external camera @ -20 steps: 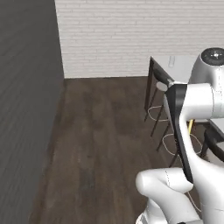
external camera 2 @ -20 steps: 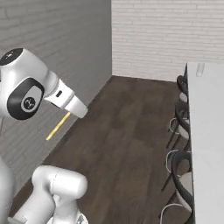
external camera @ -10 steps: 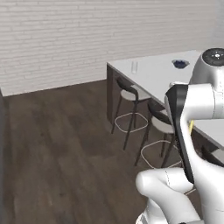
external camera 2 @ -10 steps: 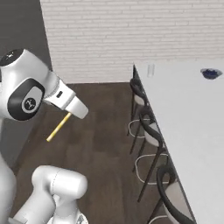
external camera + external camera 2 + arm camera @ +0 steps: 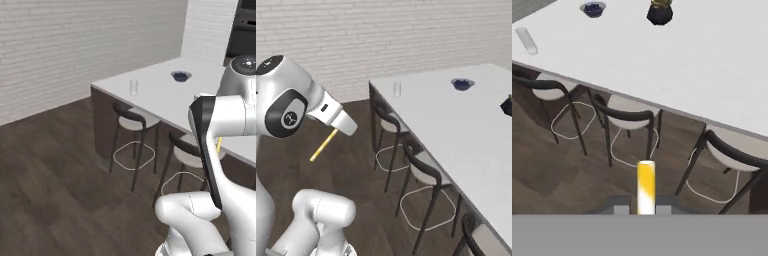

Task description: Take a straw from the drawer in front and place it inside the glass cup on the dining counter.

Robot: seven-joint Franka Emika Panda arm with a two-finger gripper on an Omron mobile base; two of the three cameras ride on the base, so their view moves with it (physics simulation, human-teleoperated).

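My gripper point(image 5: 340, 130) is shut on the straw point(image 5: 323, 145), a thin yellow stick that slants down and left from the fingers. In the hand view the straw point(image 5: 645, 185) stands up from the gripper point(image 5: 644, 209) at the bottom centre. A sliver of the straw point(image 5: 219, 144) shows beside the forearm. The glass cup point(image 5: 133, 87) stands near the corner of the white dining counter point(image 5: 165, 97), far from the gripper. The same glass cup point(image 5: 397, 89) sits on the dining counter point(image 5: 456, 125), and lies at the upper left as glass cup point(image 5: 527, 40) on dining counter point(image 5: 677, 55). The drawer is out of view.
Dark stools point(image 5: 423, 172) line the counter's near side, also stools point(image 5: 628, 117). A blue bowl point(image 5: 462, 83) and a dark pot point(image 5: 660, 12) stand farther along the top. Open wooden floor point(image 5: 55, 170) lies left, with a white brick wall point(image 5: 75, 45) behind.
The whole picture has swung: the base has turned, bringing the dining counter, stools and cup closer and more central. The straw stays in the shut gripper, held the same way.
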